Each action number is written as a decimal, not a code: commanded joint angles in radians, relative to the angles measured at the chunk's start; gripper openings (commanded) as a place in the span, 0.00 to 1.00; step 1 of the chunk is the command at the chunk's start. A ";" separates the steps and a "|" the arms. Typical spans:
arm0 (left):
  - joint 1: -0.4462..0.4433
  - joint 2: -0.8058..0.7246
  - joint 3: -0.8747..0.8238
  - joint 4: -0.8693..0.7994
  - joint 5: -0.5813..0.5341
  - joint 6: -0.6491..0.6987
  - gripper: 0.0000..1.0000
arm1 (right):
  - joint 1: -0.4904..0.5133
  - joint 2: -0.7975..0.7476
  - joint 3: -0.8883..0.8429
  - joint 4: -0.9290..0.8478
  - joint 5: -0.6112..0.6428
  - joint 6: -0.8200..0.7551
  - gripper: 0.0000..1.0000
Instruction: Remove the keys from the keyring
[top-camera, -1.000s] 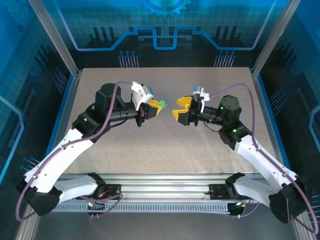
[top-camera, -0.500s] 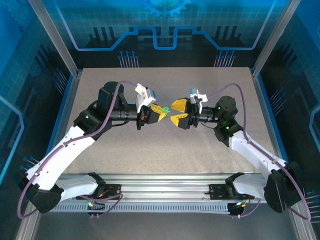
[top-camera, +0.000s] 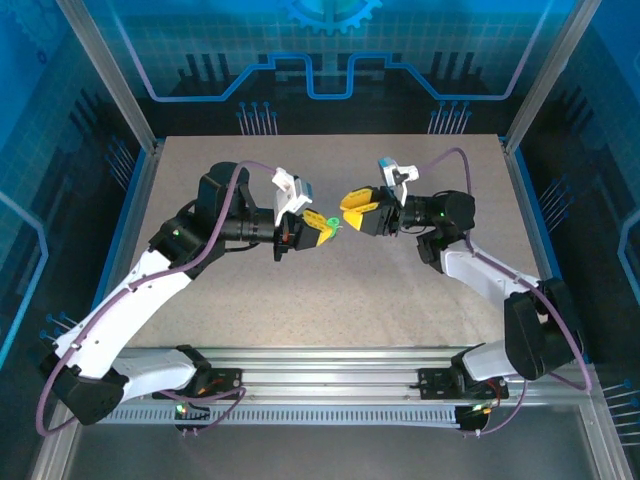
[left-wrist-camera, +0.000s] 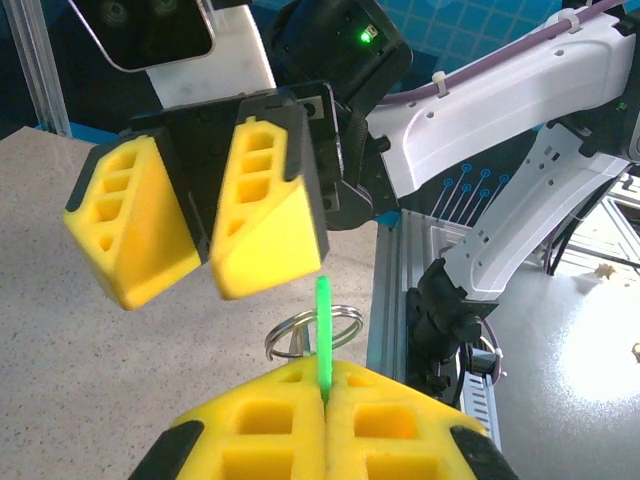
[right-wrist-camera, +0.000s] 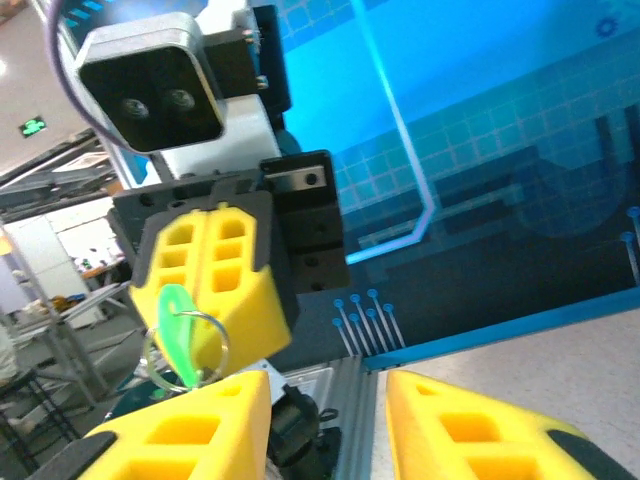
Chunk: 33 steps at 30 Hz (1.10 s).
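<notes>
**Key held out in mid-air for the second gripper**

The left gripper (left-wrist-camera: 325, 385) is clamping the green key (left-wrist-camera: 322, 325) between fully closed jaws. It is holding the key above the table (top-camera: 330, 300), with the green part projecting from the jaw tips toward the other arm. The keyring (left-wrist-camera: 300, 335) is hanging threaded on the key just beyond those tips, so the wire loop is standing free of the grip and open to approach. The right gripper (left-wrist-camera: 205, 235) is facing the left one at close range. Its jaws are parted to a moderate gap and carrying nothing, and it is hovering just beside the ring without touching it. Judging by this arrangement, one arm is acting as a vice for the key while the other is lining up to catch the ring and work it off. The thin wire is probably leaving little margin: a slightly offset closure could land on the key instead.
</notes>
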 joint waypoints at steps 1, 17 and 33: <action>0.007 0.002 0.029 0.028 0.033 -0.012 0.00 | 0.031 -0.003 0.031 0.133 -0.066 0.071 0.41; 0.032 -0.002 0.006 0.059 0.017 -0.021 0.00 | 0.071 -0.018 0.075 0.134 -0.159 0.124 0.25; 0.045 -0.013 -0.019 0.105 0.019 -0.029 0.00 | 0.077 -0.042 0.082 0.133 -0.174 0.156 0.22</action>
